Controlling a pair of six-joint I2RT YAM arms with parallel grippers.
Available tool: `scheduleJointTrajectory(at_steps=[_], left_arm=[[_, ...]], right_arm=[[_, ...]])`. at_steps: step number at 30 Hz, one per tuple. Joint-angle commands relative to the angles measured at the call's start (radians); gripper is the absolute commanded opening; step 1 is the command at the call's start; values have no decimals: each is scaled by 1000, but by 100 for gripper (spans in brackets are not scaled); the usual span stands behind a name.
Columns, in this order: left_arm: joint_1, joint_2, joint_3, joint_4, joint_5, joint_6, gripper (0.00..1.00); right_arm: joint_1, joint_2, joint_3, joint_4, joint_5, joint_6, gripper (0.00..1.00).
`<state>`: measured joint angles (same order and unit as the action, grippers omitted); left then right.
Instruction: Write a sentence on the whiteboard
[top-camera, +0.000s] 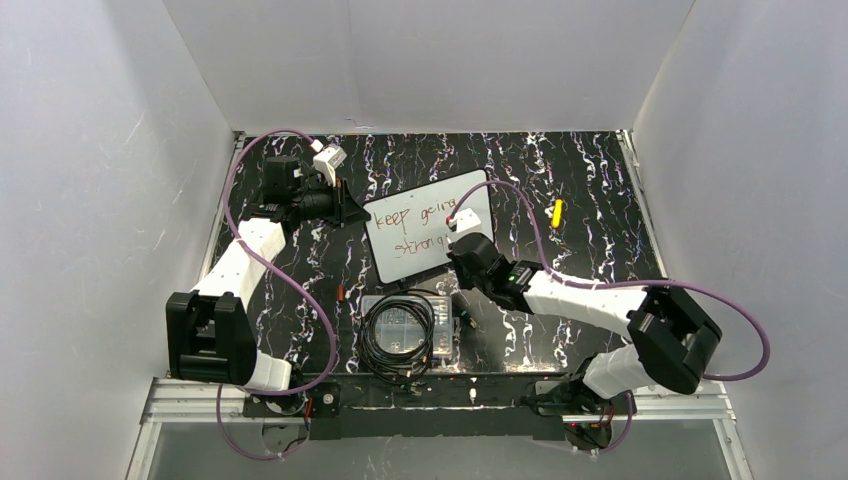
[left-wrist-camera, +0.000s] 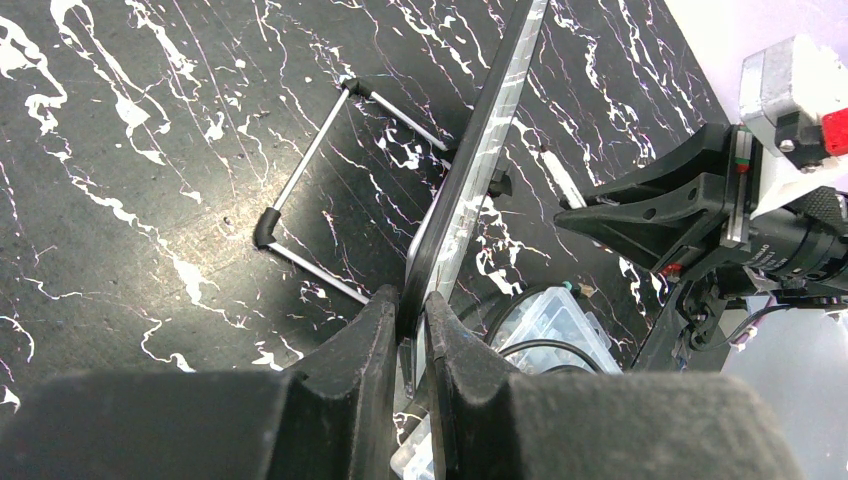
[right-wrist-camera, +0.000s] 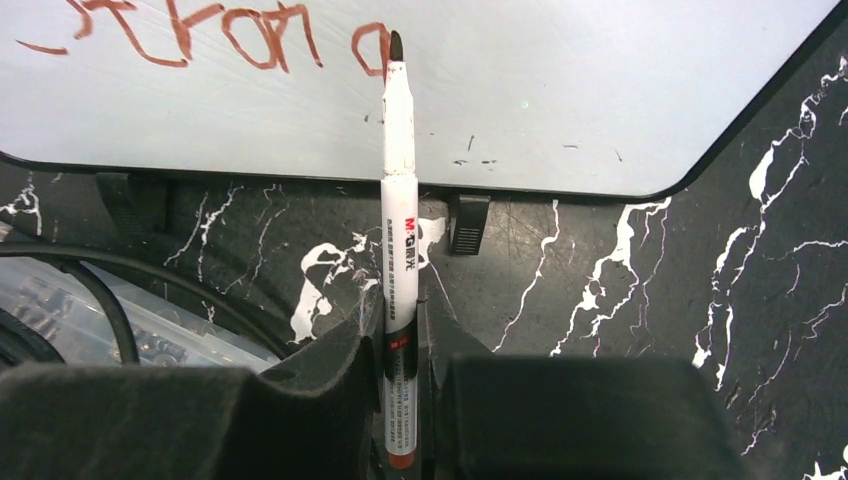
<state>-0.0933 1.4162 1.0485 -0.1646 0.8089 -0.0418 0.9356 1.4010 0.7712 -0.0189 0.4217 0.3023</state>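
Note:
The whiteboard (top-camera: 432, 240) stands tilted at the table's middle, with "keep going strong" (top-camera: 410, 217) in reddish-brown in two lines. My left gripper (top-camera: 352, 212) is shut on its left rim. In the left wrist view the jaws (left-wrist-camera: 412, 305) pinch the board's black rim (left-wrist-camera: 478, 160) edge-on. My right gripper (top-camera: 463, 238) is shut on a white marker (right-wrist-camera: 398, 210). The marker's dark tip touches the last "g" of "strong" (right-wrist-camera: 232, 35) on the board (right-wrist-camera: 560, 90). The right gripper (right-wrist-camera: 400, 335) hovers just below the board's lower rim.
A clear plastic box with coiled black cable (top-camera: 403, 328) lies right in front of the board, close to my right wrist; it also shows in the right wrist view (right-wrist-camera: 90, 320). A yellow object (top-camera: 557, 212) lies at right. A small brown cap (top-camera: 342, 293) lies at left. A wire stand (left-wrist-camera: 300, 190) props the board. White walls enclose the table.

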Motion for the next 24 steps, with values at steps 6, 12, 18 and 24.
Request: scheduleJointTrajectory(at_steps=[6,12,18,24], left_arm=[[12,-32,37,17,10,2,0],[12,-33,37,16,10,2,0],[11,-32,37,16,10,2,0],[12,-33,37,16,10,2,0]], right_arm=[[-27,67,6,-29,-9,3,1],[-33,98,26,-45,-19,8,1],[-44,107,29,-44,-27,10,1],[-49,129,46,-45,-38,5,1]])
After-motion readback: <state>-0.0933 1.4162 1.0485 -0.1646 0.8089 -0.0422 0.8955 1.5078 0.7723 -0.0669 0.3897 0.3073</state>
